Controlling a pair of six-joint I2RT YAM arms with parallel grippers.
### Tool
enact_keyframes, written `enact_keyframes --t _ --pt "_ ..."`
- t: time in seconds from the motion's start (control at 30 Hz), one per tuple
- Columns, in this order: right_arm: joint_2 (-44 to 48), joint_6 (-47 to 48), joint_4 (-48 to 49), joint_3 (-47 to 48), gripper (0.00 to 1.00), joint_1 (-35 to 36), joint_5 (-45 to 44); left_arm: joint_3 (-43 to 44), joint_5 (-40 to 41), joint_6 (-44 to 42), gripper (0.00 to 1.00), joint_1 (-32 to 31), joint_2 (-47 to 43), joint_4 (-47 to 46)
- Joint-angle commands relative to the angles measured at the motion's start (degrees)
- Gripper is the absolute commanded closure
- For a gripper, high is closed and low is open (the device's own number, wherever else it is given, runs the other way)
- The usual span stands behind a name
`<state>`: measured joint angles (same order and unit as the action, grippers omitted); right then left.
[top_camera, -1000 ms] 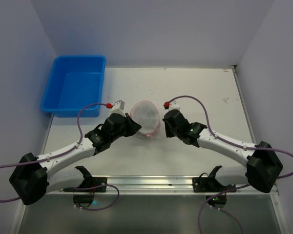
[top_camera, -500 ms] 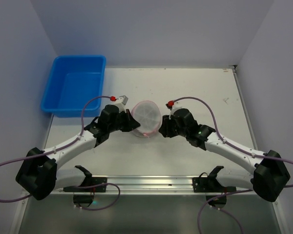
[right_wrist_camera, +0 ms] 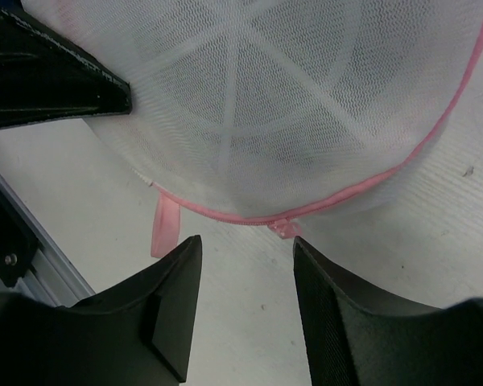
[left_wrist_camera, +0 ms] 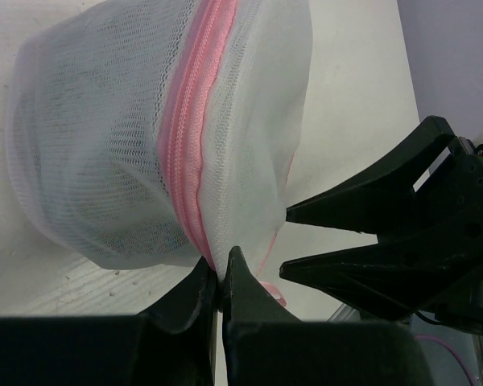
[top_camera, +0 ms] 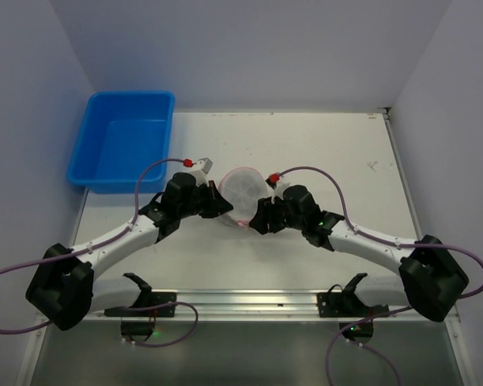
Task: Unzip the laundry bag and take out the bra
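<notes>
The laundry bag (top_camera: 241, 193) is a round white mesh drum with pink zipper trim, lying mid-table between both arms. My left gripper (top_camera: 220, 206) is shut on the bag's fabric right by the pink zipper (left_wrist_camera: 185, 153), at the bag's lower left edge; its tips (left_wrist_camera: 219, 273) pinch the mesh. My right gripper (top_camera: 258, 217) is open, just short of the bag's near edge. In the right wrist view its open jaws (right_wrist_camera: 245, 241) face the pink zipper pull (right_wrist_camera: 283, 228), with a pink tab (right_wrist_camera: 164, 227) to the left. No bra can be made out through the mesh.
A blue plastic bin (top_camera: 80, 149) stands at the back left of the table. A metal rail (top_camera: 249, 301) runs along the near edge between the arm bases. Purple cables loop above both arms.
My right gripper has moved left and nearer, down to the bag's near edge by the zipper pull. My left gripper stayed almost in place, shut on the bag.
</notes>
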<state>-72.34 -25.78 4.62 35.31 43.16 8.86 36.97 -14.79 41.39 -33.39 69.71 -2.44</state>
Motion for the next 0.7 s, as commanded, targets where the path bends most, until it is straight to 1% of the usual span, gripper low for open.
enact_keyframes --t 0.0,0.13,0.23,0.33,0.4,0.5,0.67 --pt "-1.0 1.4 6.3 -0.5 0.49 -0.3 0.7 1.3 -1.6 0.5 1.00 0.3 -1.6 -1.3" --pt "-2.3 3.4 7.3 -1.0 0.50 -1.0 0.8 1.3 -2.0 0.5 1.00 0.3 -1.7 -0.7" --pt "-3.2 5.2 7.5 -0.9 0.54 -1.3 1.2 1.2 -2.3 0.4 1.00 0.2 -2.2 -0.3" --pt "-3.9 6.4 7.3 -0.5 0.55 -1.4 1.2 1.2 -2.4 0.3 1.00 0.2 -2.8 0.1" --pt "-3.7 6.9 8.0 -0.8 0.56 -1.4 1.6 1.2 -2.4 0.2 1.00 0.3 -3.1 0.2" --pt "-3.8 7.8 8.1 -0.7 0.60 -1.4 2.4 1.3 -2.8 0.1 1.00 0.2 -3.0 0.3" --pt "-4.1 8.5 8.8 -0.9 0.62 -1.4 4.1 1.4 -3.2 0.1 1.00 0.2 -2.9 0.2"
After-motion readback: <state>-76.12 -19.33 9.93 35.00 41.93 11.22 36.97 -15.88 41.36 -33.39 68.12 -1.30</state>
